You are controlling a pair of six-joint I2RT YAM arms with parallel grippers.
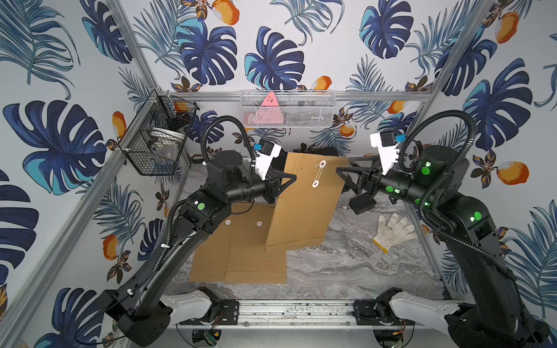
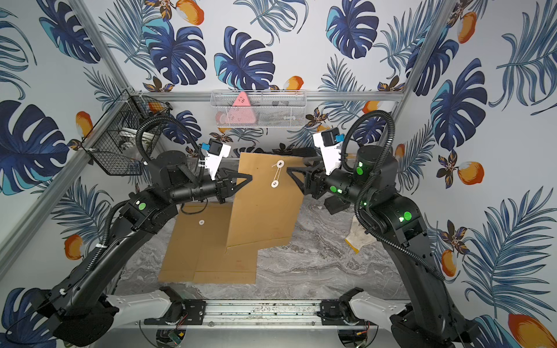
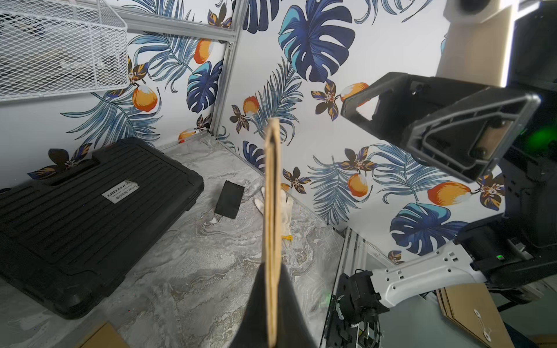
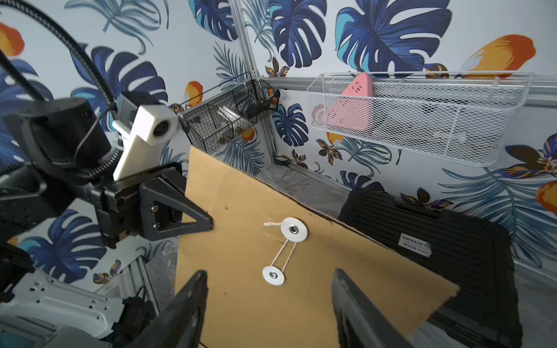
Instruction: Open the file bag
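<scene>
**Status: grip and closure**

1. The left claw [image 1: 291, 178] is pressed together on the left edge of the brown kraft-paper file bag [image 1: 304, 205]. The left wrist view shows the bag edge-on between both fingers [image 3: 254, 310].
2. The file bag is raised and tilted above the grey marble-patterned surface [image 1: 346, 265], between the two arms. Its lower corner is over the flat brown paper bags [image 1: 241, 259] lying on the surface; contact cannot be determined.
3. A white string [image 4: 284, 250] runs between two white round discs [image 4: 294, 229] on the bag's face.
4. The right claw [image 1: 343, 167] is spread and holds nothing. It faces the string closure, just beside the bag's right edge.
5. A white knitted glove [image 1: 391, 230] lies on the surface near the right arm. A black ribbed plastic case [image 4: 437, 241] lies behind the bag.
</scene>
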